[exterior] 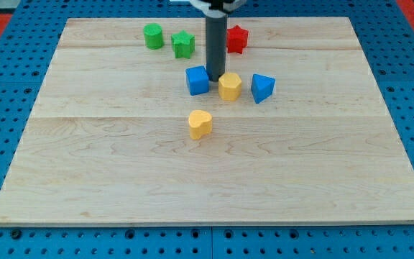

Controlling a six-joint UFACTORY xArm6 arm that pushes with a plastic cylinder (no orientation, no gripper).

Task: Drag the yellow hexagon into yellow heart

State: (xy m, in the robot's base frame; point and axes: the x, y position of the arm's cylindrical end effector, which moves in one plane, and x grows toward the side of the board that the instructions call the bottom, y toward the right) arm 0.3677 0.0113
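One dark rod stands in for any claw, so nothing spreads or pinches; my tip [215, 79] rests on the pale wooden desk [322, 165], squeezed between the blue cube [198, 80] at nine o'clock and the small yellow hexagon block [229, 85] at three o'clock, seemingly touching it. Its target, the yellow heart block [200, 124], sits near, at seven o'clock from the hexagon. Farther out, a blue wedge-like block [261, 88] lies at three o'clock; a green star [183, 44], green cylinder [153, 35] and red block [236, 38] lie toward twelve. I judge the hexagon light, rigid and quick to slide or spin, so pushing belongs on its one o'clock face.
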